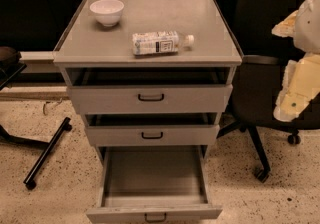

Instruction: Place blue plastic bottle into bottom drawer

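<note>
The blue plastic bottle (157, 42) lies on its side on the grey cabinet top (150, 13), near the front edge, with its white cap pointing right. The bottom drawer (125, 213) is pulled far out and its inside shows empty; a small black handle sits on its front. My gripper (294, 93) is at the right edge of the view, beside the cabinet's right side, to the right of the bottle and lower in the picture than it. It holds nothing that I can see.
A white bowl (106, 11) stands on the cabinet top at the back left. The top drawer (150, 98) and middle drawer (151, 134) are slightly open. A black office chair (265, 93) stands right of the cabinet. A black stand leg (47, 152) lies on the floor at left.
</note>
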Robot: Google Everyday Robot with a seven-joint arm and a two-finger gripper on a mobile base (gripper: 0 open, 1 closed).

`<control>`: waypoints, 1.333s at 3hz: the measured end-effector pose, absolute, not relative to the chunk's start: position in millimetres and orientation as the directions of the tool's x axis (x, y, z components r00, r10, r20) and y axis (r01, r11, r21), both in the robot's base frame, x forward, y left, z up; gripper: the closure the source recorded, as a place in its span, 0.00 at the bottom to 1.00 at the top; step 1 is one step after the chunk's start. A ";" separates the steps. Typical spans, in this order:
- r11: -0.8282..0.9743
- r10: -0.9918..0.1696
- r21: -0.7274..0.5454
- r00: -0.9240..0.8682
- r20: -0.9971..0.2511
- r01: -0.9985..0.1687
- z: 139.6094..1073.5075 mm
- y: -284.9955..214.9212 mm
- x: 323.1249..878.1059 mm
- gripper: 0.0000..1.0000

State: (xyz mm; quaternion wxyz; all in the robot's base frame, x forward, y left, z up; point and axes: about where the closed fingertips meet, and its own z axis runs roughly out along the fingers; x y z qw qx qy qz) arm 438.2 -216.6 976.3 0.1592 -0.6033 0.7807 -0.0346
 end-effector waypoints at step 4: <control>0.083 -0.965 -0.194 -0.030 -0.261 -0.978 918.6 -159.4 531.1 0.00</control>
